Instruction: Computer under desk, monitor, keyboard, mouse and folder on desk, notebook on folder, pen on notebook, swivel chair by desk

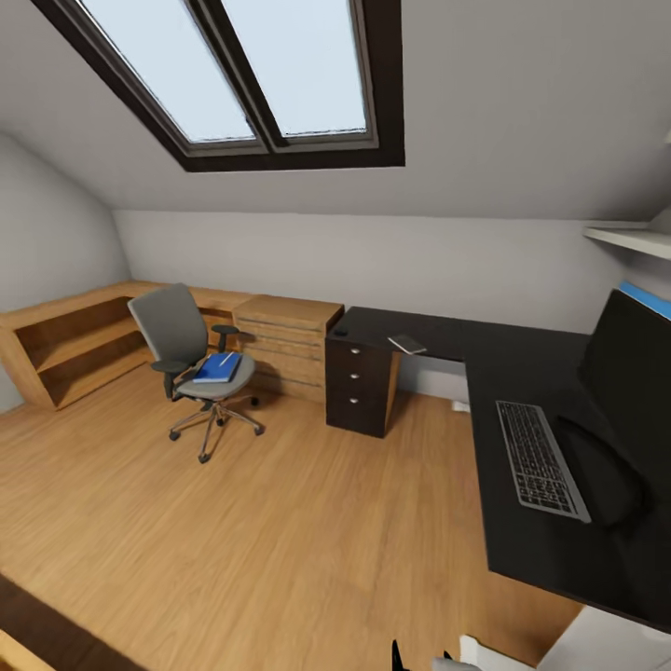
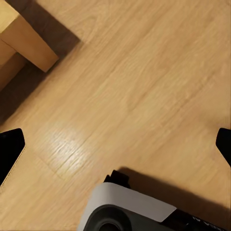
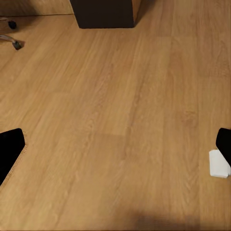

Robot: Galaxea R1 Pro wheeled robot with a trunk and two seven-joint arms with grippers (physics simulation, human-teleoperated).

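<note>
Folder (image 1: 217, 367) lies flat on the swivel chair (image 1: 191, 363) seat, far left; looks thin, stiff, light, so I'd pinch an overhanging edge. Keyboard (image 1: 540, 457) already on counter (image 1: 522, 550), near right. Both claws released, tips wide over bare floor (image 3: 115, 120).

Blue folder (image 1: 217, 367) on swivel chair (image 1: 177, 337)

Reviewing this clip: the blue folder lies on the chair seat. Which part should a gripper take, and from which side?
Probably the folder's front edge, coming from the open front of the swivel chair. It lies flat on the seat, so only a thin edge offers a pinch; the tall back and the black armrests block the other sides. A thin white stick lies on the folder, likely to slide if tilted.
</note>
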